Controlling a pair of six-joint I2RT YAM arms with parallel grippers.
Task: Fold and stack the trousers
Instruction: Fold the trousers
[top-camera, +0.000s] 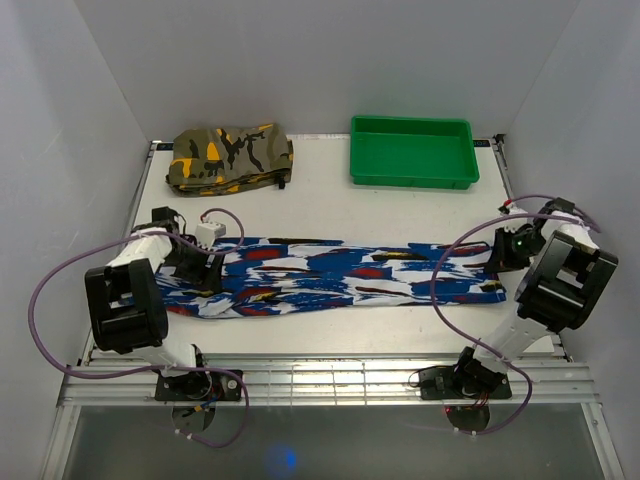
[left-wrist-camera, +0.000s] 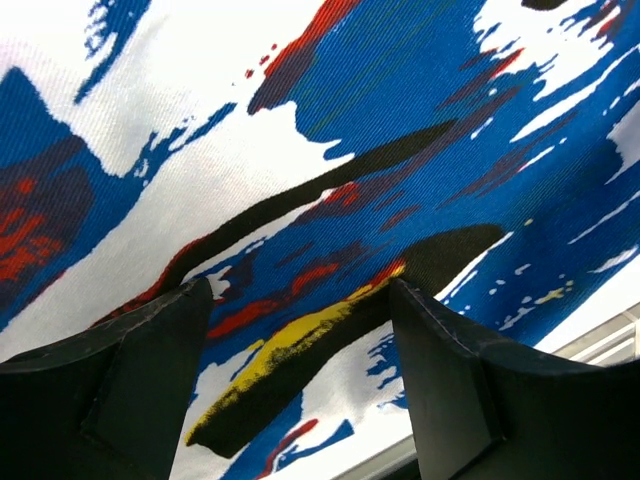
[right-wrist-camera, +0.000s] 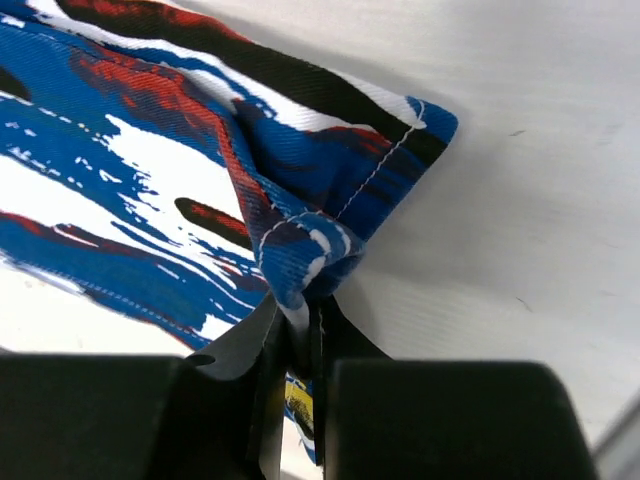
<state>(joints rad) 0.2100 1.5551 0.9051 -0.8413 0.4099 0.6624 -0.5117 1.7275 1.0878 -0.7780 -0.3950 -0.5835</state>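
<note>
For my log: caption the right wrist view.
Right pincer pinching the hem of blue-printed fabric trousers on white table.

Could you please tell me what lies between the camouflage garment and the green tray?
Nothing: the top external view shows only bare white table between the camouflage garment and the green tray.

Patterned trousers (top-camera: 330, 275) span the tabletop (top-camera: 320, 205) from 9 to 3 o'clock. Beyond them a bare strip runs open, bounded by a folded camouflage garment (top-camera: 230, 157) at 11 o'clock and a green tray (top-camera: 412, 150) at 1 o'clock.
</note>
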